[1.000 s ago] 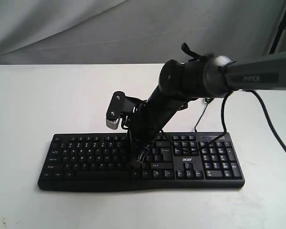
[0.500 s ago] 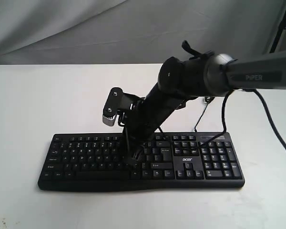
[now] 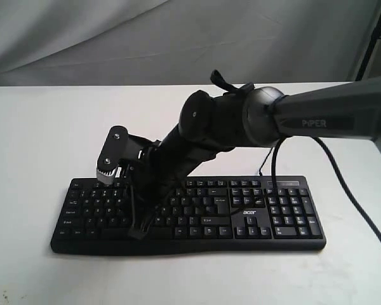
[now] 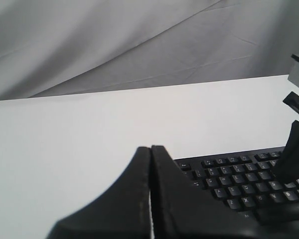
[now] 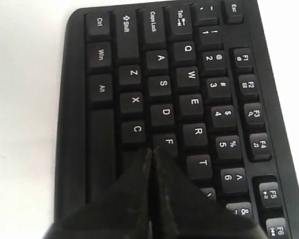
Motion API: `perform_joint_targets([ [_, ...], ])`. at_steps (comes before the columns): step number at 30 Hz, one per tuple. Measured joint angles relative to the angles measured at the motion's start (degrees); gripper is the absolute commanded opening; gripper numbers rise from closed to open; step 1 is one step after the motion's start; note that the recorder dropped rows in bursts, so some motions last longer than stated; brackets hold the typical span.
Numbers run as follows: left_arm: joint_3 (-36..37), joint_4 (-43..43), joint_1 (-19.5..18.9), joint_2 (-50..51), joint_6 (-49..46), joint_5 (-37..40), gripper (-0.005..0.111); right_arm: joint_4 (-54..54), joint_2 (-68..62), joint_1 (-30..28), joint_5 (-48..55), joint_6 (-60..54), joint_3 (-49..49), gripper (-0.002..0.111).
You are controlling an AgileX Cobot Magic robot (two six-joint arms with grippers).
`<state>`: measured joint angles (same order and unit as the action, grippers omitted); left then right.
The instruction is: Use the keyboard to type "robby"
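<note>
The keyboard point(image 3: 228, 216) lies flat on the white table point(image 3: 44, 127), near the front edge and about mid-width, with its long side running left to right and the number pad at the right end. A grey cloth point(image 3: 114, 38) hangs behind the far edge of the table. The right arm point(image 3: 241, 117) comes in from the right and slants down across the keyboard to its left half. The right gripper point(image 3: 136, 232) points steeply down there over the nearer key rows, with the wrist camera point(image 3: 111, 159) sticking out above the far-left keys. In the right wrist view this claw point(image 5: 152, 150) is clenched, its two fingers pressed flat together and holding nothing. The tip sits just beside the F key point(image 5: 168, 142) and the C key point(image 5: 136, 129), and it covers the key under it. I cannot tell whether the tip is touching a key or hanging just above it. The left gripper point(image 4: 150, 148) shows only in its own wrist view. It is clenched too and empty, raised over bare table, with the Esc end of the keyboard point(image 4: 229, 184) showing past its fingers.
</note>
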<state>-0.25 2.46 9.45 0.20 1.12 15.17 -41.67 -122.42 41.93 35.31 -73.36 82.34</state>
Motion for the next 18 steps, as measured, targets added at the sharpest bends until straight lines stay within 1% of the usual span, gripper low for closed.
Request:
perform_joint_targets([
  [9,0.00,0.00,0.00,0.00,0.00,0.00,0.000,-0.51,-1.48,0.00,-1.00,0.10,0.00,0.000],
  [18,0.00,0.00,0.00,0.00,0.00,0.00,0.000,-0.37,-1.48,0.00,0.32,0.10,0.00,0.000],
])
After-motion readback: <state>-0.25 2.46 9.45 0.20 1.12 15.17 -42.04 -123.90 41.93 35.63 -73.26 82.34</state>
